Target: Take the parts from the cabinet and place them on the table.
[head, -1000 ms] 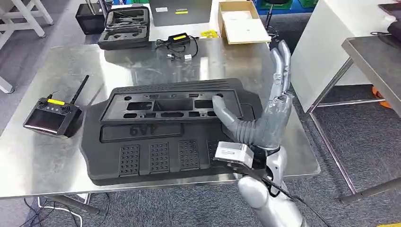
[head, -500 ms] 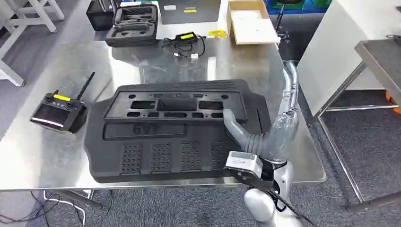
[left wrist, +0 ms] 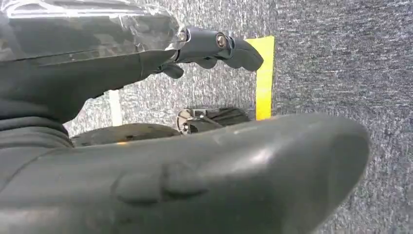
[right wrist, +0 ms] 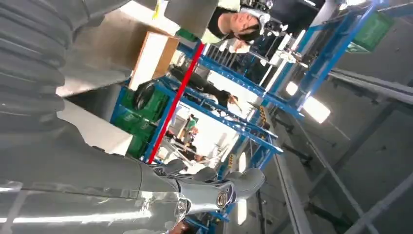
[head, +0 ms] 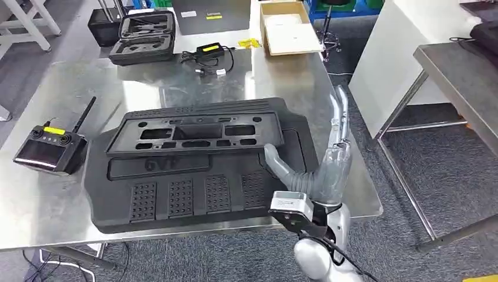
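A large black moulded part lies flat on the steel table, with a slotted panel along its far side and grille patches along its near side. My right hand stands over the table's near right corner, just off the part's right end. Its fingers point mostly upward and its thumb reaches out over the part's right edge; it holds nothing. The right wrist view shows the same right hand with fingers extended and nothing in them. My left hand hangs over grey carpet, thumb apart from the fingers, holding nothing.
A handheld controller with an antenna sits at the table's left edge. At the far side lie a black foam case, a power adapter with cable and a cardboard box. A white cabinet and another table stand to the right.
The camera has shifted a little. My right hand is still beside the slotted panel's right end but sits lower. The part has stayed in place.
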